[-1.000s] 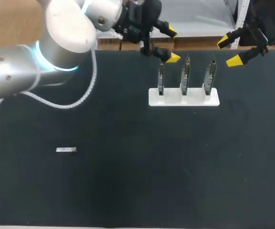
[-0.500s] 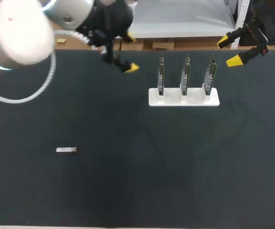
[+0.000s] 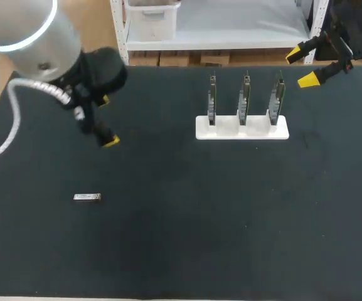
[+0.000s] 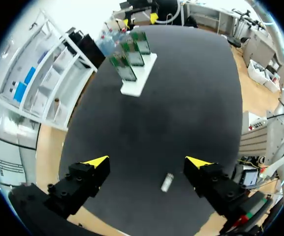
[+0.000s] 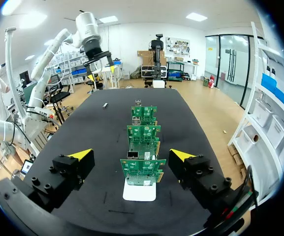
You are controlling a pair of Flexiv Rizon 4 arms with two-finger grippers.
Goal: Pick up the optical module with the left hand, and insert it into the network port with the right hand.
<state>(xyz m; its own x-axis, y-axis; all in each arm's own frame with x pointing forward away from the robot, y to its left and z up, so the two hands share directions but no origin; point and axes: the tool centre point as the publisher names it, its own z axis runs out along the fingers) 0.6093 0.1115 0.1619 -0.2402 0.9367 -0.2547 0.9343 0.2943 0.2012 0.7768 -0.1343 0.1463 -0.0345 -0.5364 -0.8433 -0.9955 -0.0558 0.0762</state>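
Head view: left gripper (image 3: 108, 120) in the upper left of the frame, above the dark table (image 3: 231, 238), fingers spread, nothing in them. Optical module (image 3: 86, 197) lies flat at left of centre, lower down the frame than that gripper and apart from it. White holder (image 3: 242, 127) at upper centre-right carries three upright circuit boards (image 3: 244, 100). Right gripper (image 3: 302, 67) in the upper right corner, spread, empty

Left wrist view: left gripper (image 4: 146, 162) wide apart, optical module (image 4: 167, 182) on the table under the gap, untouched; circuit boards (image 4: 132, 59) far ahead

Right wrist view: right gripper (image 5: 131, 155) spread, circuit boards (image 5: 142, 169) lined up just ahead in the gap, white holder (image 5: 139, 191) under them. Optical module (image 5: 105, 105) well beyond
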